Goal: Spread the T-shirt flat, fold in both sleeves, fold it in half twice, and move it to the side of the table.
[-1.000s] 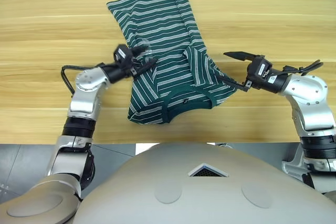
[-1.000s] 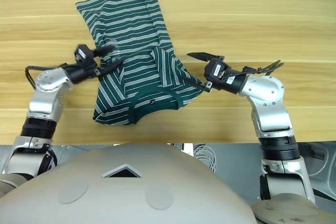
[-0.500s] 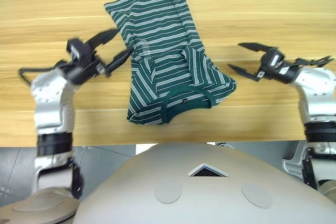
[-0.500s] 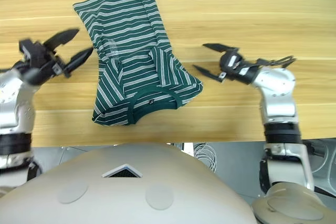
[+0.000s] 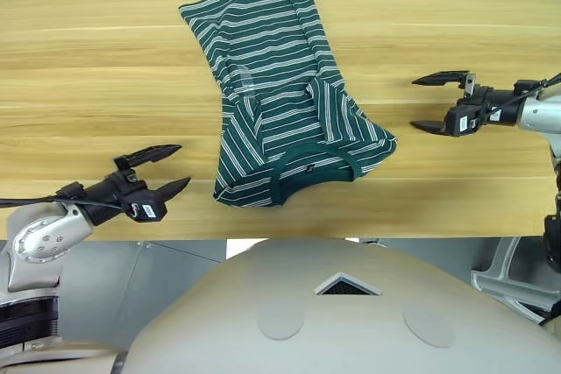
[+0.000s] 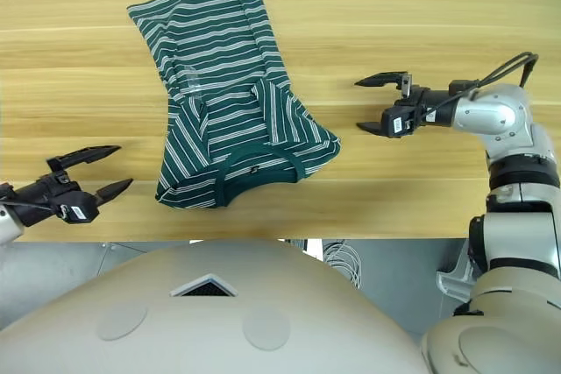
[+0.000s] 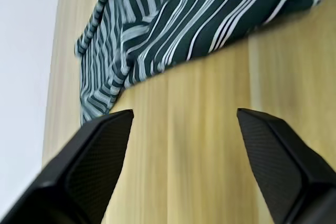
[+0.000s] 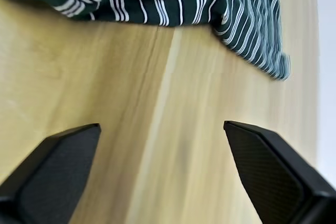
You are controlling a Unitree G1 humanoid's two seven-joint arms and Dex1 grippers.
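A dark green T-shirt with white stripes (image 5: 280, 94) lies flat with both sleeves folded in on the wooden table (image 5: 88, 59), collar end toward the near edge. My left gripper (image 5: 166, 168) stands open at the table's near left edge, a short way left of the shirt's lower corner. Out to the right of the shirt, my right gripper (image 5: 428, 103) is open and empty over bare wood. The shirt's edge (image 7: 157, 30) shows beyond the left fingers (image 7: 100, 156) in the left wrist view, and the shirt (image 8: 231, 14) lies beyond the right fingers (image 8: 68, 156) in the right wrist view.
The table's near edge (image 5: 175, 236) runs just below the shirt, with grey floor (image 5: 175, 269) under it. Bare wood stretches left, right and behind the shirt.
Both grippers moved off the shirt and opened wider. The left arm drew back down to the near left edge; the right arm pulled away to the right. The shirt stays in place.
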